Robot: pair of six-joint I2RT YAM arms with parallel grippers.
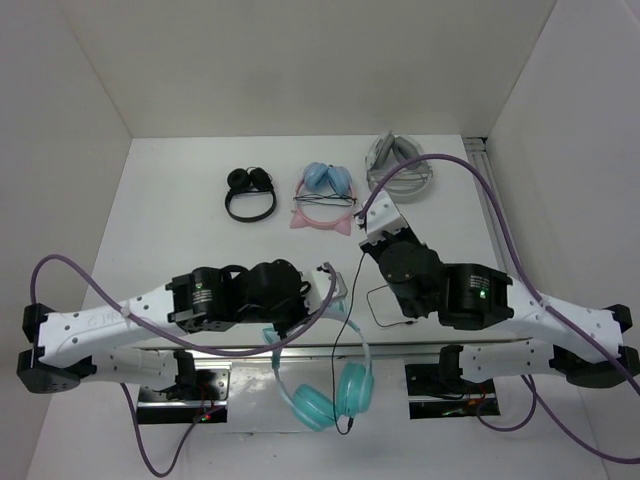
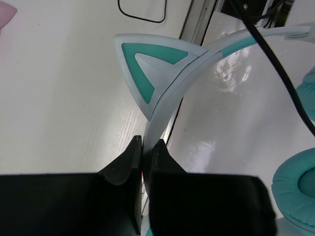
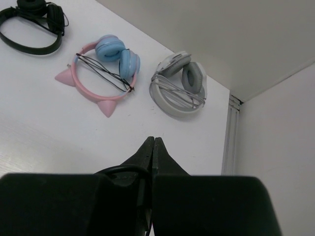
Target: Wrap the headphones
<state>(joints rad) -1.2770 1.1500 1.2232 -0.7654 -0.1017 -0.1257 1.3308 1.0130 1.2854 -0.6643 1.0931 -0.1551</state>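
Left claw (image 2: 142, 141) grips headphones (image 1: 325, 398) by headband (image 2: 170, 101); right claw (image 3: 153, 141) pinches cable (image 3: 117, 170).

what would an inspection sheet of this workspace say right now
surface: white table, bare in the middle
job's things: teal headphones at near edge, not yet wrapped
clutter: black pair, pink-banded pair, grey pair in a far row
grippers: left gripper shut on teal headphones' band; right gripper apparently shut on black cable
cables: black cable hangs loose; purple arm cables loop freely
surroundings: white walls
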